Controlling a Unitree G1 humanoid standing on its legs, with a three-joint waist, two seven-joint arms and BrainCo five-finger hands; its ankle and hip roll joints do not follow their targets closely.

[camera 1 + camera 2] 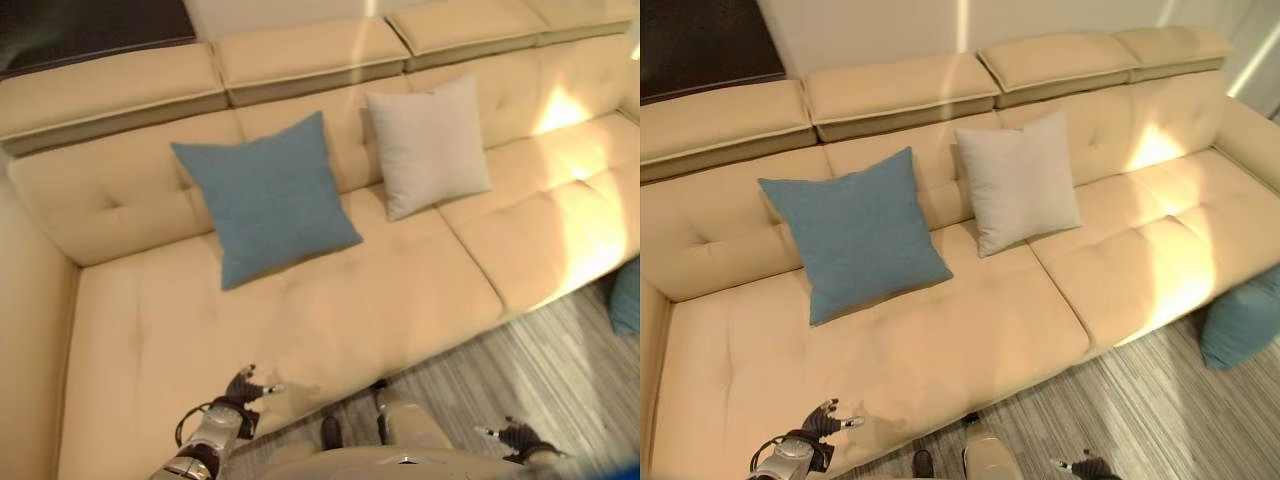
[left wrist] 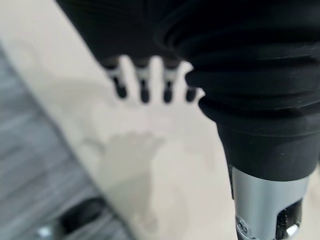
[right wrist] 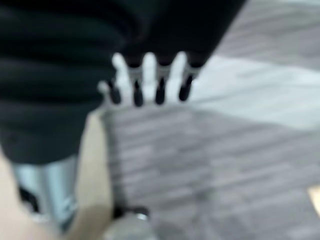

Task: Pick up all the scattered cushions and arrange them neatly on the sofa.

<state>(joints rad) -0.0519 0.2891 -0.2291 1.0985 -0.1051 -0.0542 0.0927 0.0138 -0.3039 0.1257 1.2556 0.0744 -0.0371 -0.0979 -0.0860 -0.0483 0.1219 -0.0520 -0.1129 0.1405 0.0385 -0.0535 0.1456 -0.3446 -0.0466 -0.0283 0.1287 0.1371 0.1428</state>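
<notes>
A blue cushion (image 1: pixel 270 198) leans upright against the backrest of the beige sofa (image 1: pixel 300 320). Beside it on its right leans a pale grey cushion (image 1: pixel 428 145). A teal cushion (image 1: pixel 1245 318) lies on the floor by the sofa's right end. My left hand (image 1: pixel 243 388) hovers over the seat's front edge, fingers straight and empty. High over the floor, my right hand (image 1: pixel 520 437) is open and holds nothing. In the wrist views, the left fingers (image 2: pixel 143 86) point at the seat and the right fingers (image 3: pixel 150 80) at the floor.
Grey striped floor (image 1: pixel 540 370) runs in front of the sofa. A sunlit patch (image 1: pixel 570 200) falls on the right seat. A dark panel (image 1: pixel 90 25) stands behind the sofa at the back left.
</notes>
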